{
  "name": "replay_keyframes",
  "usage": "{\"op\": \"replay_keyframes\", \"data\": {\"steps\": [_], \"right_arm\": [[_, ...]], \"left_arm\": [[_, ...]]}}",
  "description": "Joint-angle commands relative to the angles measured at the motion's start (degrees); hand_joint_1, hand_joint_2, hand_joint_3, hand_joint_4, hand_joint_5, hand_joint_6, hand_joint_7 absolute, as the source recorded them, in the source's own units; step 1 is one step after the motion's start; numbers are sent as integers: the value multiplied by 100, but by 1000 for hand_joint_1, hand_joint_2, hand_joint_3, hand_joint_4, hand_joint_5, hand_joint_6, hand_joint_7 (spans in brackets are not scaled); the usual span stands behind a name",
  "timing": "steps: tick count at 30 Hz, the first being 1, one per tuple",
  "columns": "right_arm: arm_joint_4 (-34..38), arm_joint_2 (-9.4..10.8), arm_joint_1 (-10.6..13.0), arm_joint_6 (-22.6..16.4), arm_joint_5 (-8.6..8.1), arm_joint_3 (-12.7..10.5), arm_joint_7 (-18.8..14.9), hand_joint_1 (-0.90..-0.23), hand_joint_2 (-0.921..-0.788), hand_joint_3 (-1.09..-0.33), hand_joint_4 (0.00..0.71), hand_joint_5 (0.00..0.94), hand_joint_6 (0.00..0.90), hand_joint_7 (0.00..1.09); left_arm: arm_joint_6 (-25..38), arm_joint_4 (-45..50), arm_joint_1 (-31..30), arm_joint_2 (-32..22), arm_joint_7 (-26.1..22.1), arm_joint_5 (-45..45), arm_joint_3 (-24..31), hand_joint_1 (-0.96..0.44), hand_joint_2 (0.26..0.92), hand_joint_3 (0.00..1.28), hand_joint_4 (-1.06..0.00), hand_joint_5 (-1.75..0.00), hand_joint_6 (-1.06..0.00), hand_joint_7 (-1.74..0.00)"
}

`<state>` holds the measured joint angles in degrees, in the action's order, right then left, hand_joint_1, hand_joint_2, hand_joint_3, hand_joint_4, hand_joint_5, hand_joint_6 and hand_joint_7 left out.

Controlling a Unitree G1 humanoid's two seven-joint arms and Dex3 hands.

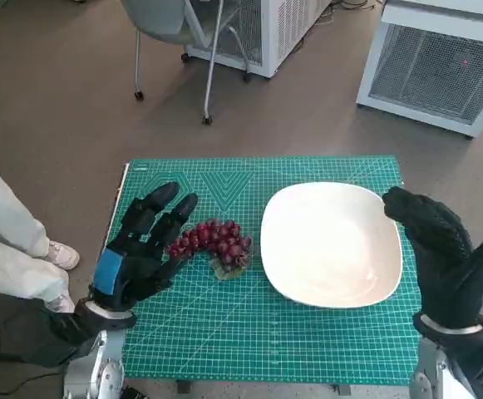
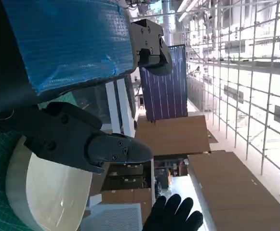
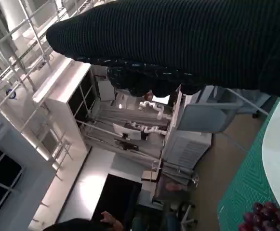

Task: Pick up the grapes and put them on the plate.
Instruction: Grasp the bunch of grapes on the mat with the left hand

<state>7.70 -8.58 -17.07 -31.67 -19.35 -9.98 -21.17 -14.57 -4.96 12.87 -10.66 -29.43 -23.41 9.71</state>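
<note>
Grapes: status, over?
Left robot hand open beside grapes, not gripping. Right robot hand open by plate. Grapes on mat, nothing blocking.

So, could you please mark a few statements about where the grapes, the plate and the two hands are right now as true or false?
1. The grapes lie on the green mat, beside the plate. True.
2. The white plate already holds the grapes. False: the plate has nothing on it and the bunch lies apart from it, on the left hand's side.
3. The left hand has its fingers spread next to the grapes, without lifting them. True.
4. The right hand is gripping the grapes. False: it is at the plate's far edge, away from the bunch, and holds nothing.
5. The plate stands on the floor. False: it rests on the mat on the table.
</note>
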Motion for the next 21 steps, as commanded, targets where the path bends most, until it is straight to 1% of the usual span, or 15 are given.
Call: {"op": "replay_keyframes", "data": {"steps": [1, 5, 8, 12, 14, 17, 19, 21], "right_arm": [[31, -15, 92, 86, -12, -18, -18, -501, -921, -521, 538, 1, 166, 612], [40, -18, 78, 87, -13, -21, -21, -503, -921, -520, 538, 1, 166, 611], [49, -23, 62, 93, -18, -20, -28, -504, -921, -519, 537, 1, 166, 611], [54, -36, 45, 99, -19, -20, -37, -504, -921, -517, 533, 0, 167, 610], [68, -44, 34, 95, -24, -23, -48, -504, -921, -517, 532, 0, 167, 610], [105, -61, 15, 78, -29, -32, -67, -504, -921, -515, 532, 0, 168, 609], [117, -69, 9, 74, -31, -36, -71, -504, -921, -514, 532, 0, 169, 608], [123, -71, 8, 75, -30, -38, -67, -504, -921, -514, 532, 0, 169, 608]], "left_arm": [[-23, -10, 32, 35, 11, 7, -4, -461, 921, 209, -285, -82, -145, -588], [-69, -6, 62, 17, 41, 94, -21, -460, 921, 207, -287, -81, -146, -587], [-246, -26, 140, -72, 158, 431, -54, -452, 921, 199, -289, -80, -141, -584], [-784, -121, 338, -488, 623, 1720, -144, -436, 921, 149, -281, -63, -128, -550], [-916, -114, 429, -743, 879, 2421, -209, -428, 921, 107, -269, -45, -135, -502], [-920, -54, 562, -1097, 1183, 3341, -350, -420, 904, 44, -227, -18, -178, -343], [-861, -15, 645, -1271, 1325, 3806, -453, -415, 883, 22, -195, -9, -204, -244], [-718, 44, 732, -1408, 1411, 4189, -566, -404, 860, 12, -167, -5, -215, -179]]}}
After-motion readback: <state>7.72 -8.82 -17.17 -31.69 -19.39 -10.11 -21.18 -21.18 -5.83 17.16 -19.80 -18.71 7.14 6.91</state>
